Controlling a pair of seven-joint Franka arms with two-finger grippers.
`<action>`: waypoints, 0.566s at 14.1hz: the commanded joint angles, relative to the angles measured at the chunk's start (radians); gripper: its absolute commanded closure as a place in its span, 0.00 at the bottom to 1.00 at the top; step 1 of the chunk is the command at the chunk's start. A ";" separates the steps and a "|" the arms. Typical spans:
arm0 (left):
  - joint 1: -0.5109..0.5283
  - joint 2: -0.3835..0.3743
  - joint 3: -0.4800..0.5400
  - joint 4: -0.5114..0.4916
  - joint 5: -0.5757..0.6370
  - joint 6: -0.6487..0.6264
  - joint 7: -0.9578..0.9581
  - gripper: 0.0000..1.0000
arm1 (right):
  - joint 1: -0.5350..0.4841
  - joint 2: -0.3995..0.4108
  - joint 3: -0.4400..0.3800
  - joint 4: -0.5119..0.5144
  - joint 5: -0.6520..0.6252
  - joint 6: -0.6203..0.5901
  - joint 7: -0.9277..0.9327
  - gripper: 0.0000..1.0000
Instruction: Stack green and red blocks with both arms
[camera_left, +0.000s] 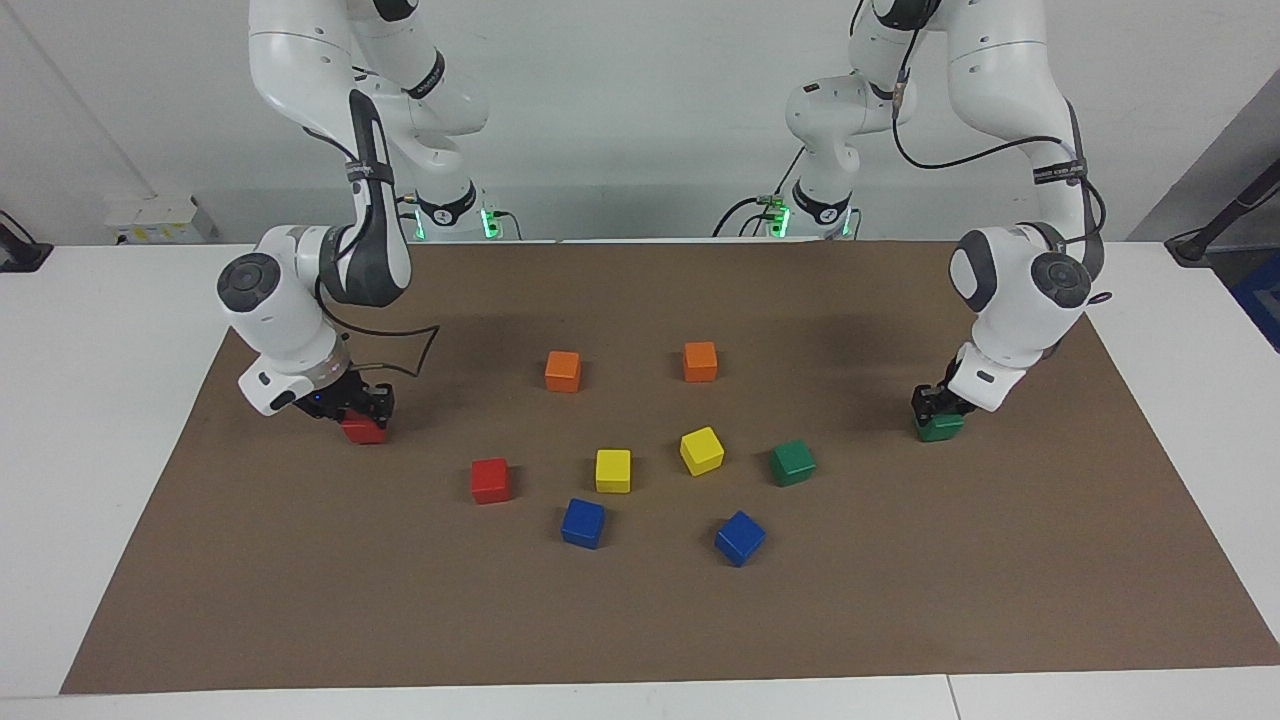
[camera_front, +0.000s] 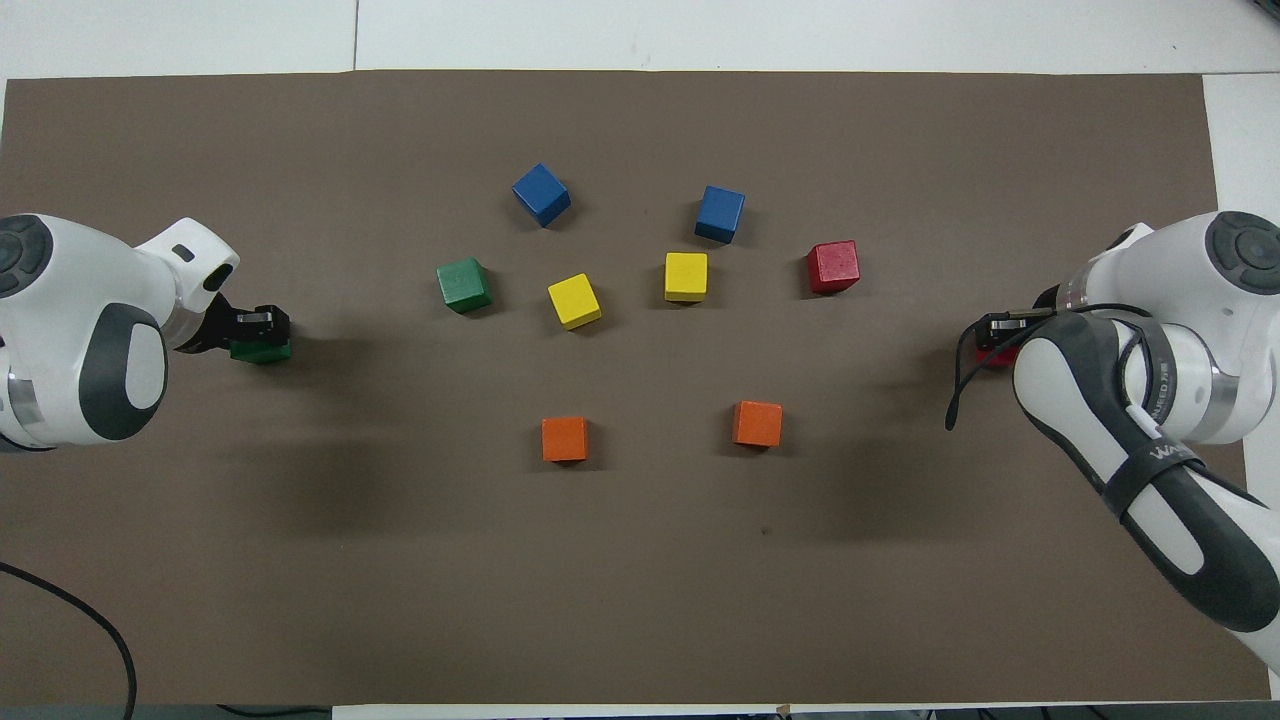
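My right gripper (camera_left: 366, 408) is shut on a red block (camera_left: 363, 431) low at the brown mat, toward the right arm's end of the table; in the overhead view the arm hides most of that red block (camera_front: 992, 356). My left gripper (camera_left: 931, 404) sits on a green block (camera_left: 941, 427) that rests on the mat toward the left arm's end, and the same green block (camera_front: 261, 351) shows under the left gripper (camera_front: 262, 324) from above. A second red block (camera_left: 490, 480) and a second green block (camera_left: 792, 462) lie free mid-mat.
Two orange cubes (camera_left: 563, 371) (camera_left: 700, 361) lie nearer to the robots than the middle cluster. Two yellow cubes (camera_left: 613, 470) (camera_left: 701, 450) sit between the free red and green blocks. Two blue cubes (camera_left: 583, 522) (camera_left: 740, 538) lie farthest from the robots.
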 joint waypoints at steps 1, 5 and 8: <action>-0.003 -0.001 -0.001 0.069 0.004 -0.042 -0.009 0.00 | -0.023 -0.001 0.010 -0.022 -0.003 0.032 -0.033 1.00; -0.113 0.031 -0.005 0.236 -0.005 -0.161 -0.148 0.00 | -0.029 0.000 0.010 -0.023 -0.003 0.037 -0.033 1.00; -0.265 0.126 -0.003 0.417 -0.011 -0.237 -0.430 0.00 | -0.029 0.000 0.010 -0.011 -0.003 0.028 -0.030 0.00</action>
